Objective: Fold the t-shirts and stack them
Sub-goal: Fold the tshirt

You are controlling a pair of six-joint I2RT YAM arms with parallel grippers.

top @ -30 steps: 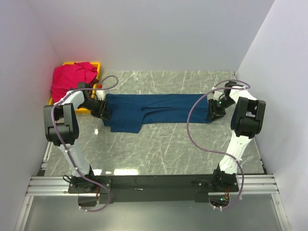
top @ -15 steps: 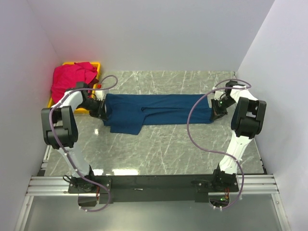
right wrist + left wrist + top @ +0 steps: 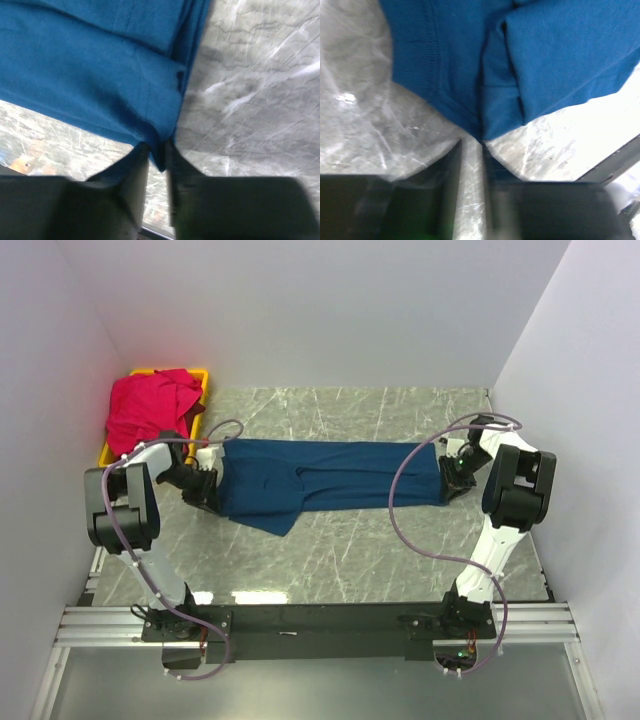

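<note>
The navy blue t-shirt (image 3: 320,474) is stretched in a long band across the marble table between my two grippers. My left gripper (image 3: 204,487) is shut on its left end; the left wrist view shows the cloth (image 3: 470,75) pinched at the fingertips. My right gripper (image 3: 452,476) is shut on its right end, with the cloth corner (image 3: 125,75) between the fingers. A flap hangs down at the lower left of the shirt. The red-pink t-shirt (image 3: 150,405) lies crumpled at the far left, on the yellow bin (image 3: 200,375).
The yellow bin stands at the far left corner against the wall. White walls close in the table (image 3: 350,550) at the back and both sides. Cables loop over both arms. A black rail runs along the near edge.
Both grippers moved toward the near side, dragging the navy shirt with them. The shirt is pulled tauter and its lower left flap hangs lower.
</note>
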